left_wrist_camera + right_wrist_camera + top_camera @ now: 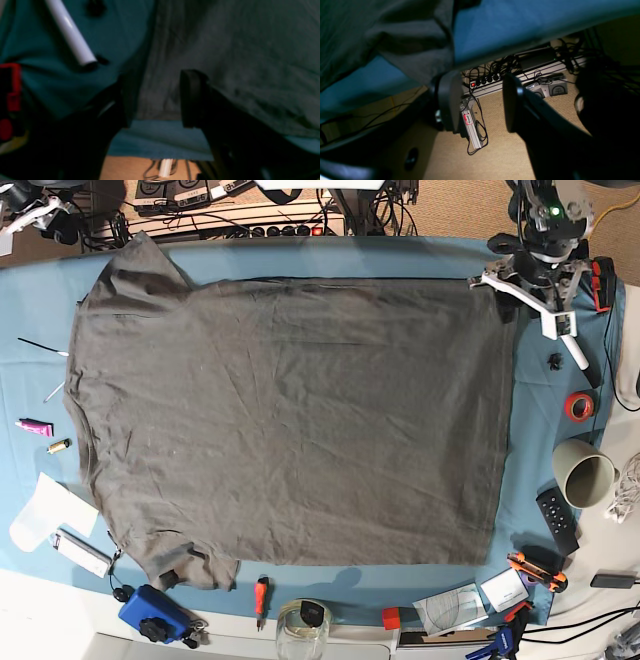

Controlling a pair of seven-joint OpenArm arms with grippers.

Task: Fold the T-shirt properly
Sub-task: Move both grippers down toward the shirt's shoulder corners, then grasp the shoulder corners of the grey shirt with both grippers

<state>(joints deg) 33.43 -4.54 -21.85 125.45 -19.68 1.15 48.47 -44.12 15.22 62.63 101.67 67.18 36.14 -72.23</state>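
Shirt laid out wide, both claws spread

T-shirt (300,420): dark grey, lying across the middle of the desk (375,258) on the blue cloth (400,580). Body mostly flat, with light wrinkles. Straight hem runs along the left arm's side. Two sleeve ends bunched on the right arm's side: one reaches the desk edge where the arms come in, the other lies rumpled toward the opposite edge.

Left claw (155,100): spread, above the shirt's hem corner near the arms' edge. Shirt visible between the fingers; cannot tell whether they touch it.

Right claw (481,102): spread, out past the arms' edge at the corner on its own side. Nothing pinched; floor and cables (482,130) visible between its fingers.

Surroundings: beside the hem, a roll of red tape (578,407), a mug (583,474) and a black remote (557,521). Along the edge opposite the arms, a red screwdriver (261,602) and a glass jar (303,635). Near the right-hand edge, a pink tube (35,427); toward the far corner there, a blue tape measure (155,614).
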